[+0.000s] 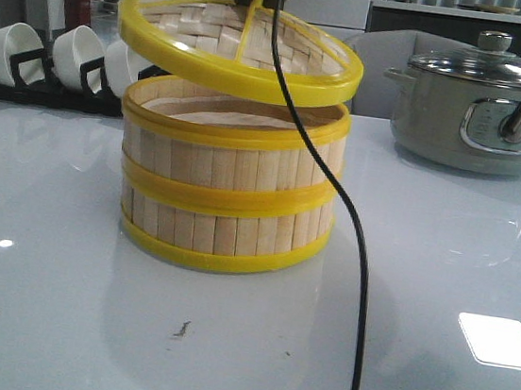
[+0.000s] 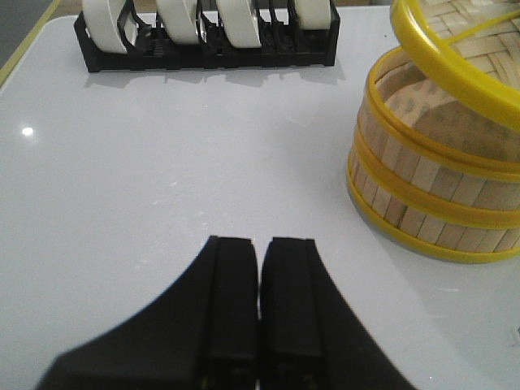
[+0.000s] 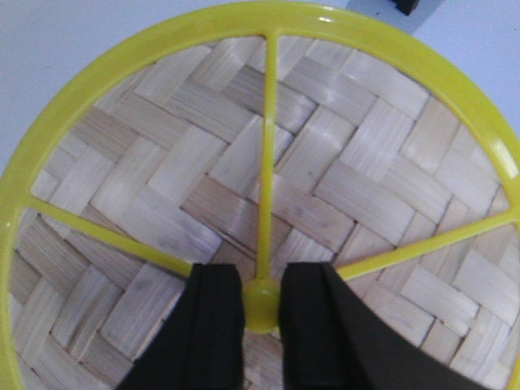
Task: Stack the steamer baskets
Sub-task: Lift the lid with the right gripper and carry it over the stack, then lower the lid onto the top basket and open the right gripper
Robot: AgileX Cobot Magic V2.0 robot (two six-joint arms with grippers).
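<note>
The right wrist view shows the right gripper [image 3: 260, 305] pinching the yellow hub of the woven lid [image 3: 260, 187], its three spokes running out to a round rim. From the front, that lid [image 1: 241, 45] hangs tilted above two stacked steamer baskets [image 1: 228, 186] on the glossy white table [image 1: 38, 301]; I can see partly into the top one. The left gripper [image 2: 260, 268] hovers pressed together, holding nothing, near a black rack [image 2: 203, 50] of white bowls [image 2: 236, 20].
</note>
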